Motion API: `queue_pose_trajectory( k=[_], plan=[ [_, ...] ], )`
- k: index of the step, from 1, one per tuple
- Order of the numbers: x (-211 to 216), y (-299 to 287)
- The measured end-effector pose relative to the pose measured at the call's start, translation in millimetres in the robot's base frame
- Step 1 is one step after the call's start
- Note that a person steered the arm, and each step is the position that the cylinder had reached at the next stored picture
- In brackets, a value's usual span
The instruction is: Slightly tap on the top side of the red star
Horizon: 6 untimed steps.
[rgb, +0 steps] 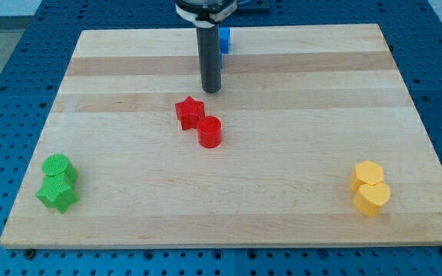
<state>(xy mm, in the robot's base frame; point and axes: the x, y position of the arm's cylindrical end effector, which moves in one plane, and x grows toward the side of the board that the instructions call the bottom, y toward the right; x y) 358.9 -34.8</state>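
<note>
Red star (189, 112) lies just below my tip (211, 90).

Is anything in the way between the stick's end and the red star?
No, nothing visible. My tip sits just above the red star toward the view's top, slightly to its right, with only bare board between them. The red cylinder touches the star's lower right, on the far side from my tip.
</note>
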Motion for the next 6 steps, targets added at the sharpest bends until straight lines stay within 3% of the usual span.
queue_pose_trajectory(
  k=[6],
  plan=[
    [37.3, -95.3]
  ],
)
